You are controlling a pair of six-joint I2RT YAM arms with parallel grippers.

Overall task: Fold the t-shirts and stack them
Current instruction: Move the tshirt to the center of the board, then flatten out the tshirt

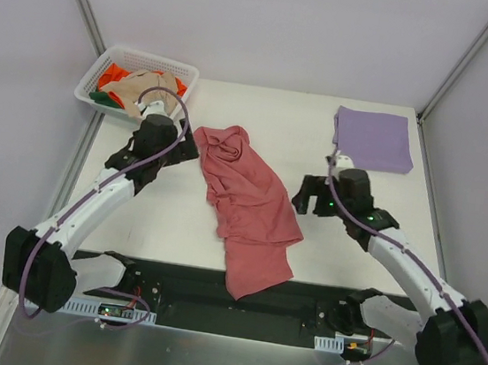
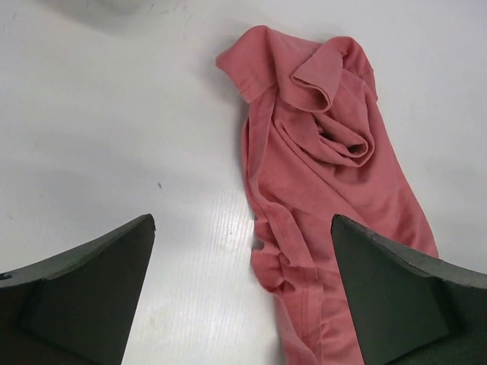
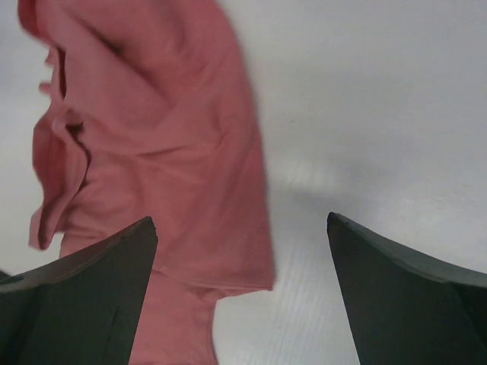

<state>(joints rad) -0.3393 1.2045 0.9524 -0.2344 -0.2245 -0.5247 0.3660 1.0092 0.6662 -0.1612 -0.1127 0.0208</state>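
Observation:
A rose-red t-shirt [image 1: 246,202] lies crumpled in a long strip down the middle of the table, its lower end hanging over the near edge. It also shows in the left wrist view [image 2: 327,160] and in the right wrist view [image 3: 160,144]. A folded lavender t-shirt [image 1: 374,138] lies flat at the back right. Beige [image 1: 144,88], orange [image 1: 115,71] and green [image 1: 105,98] shirts sit in the basket. My left gripper [image 1: 184,150] is open and empty, just left of the red shirt's top. My right gripper [image 1: 306,196] is open and empty, just right of the shirt's middle.
A white lattice basket [image 1: 133,55] stands at the back left corner, partly off the table. A black strip with the arm bases [image 1: 238,302] runs along the near edge. Grey walls enclose the table on three sides.

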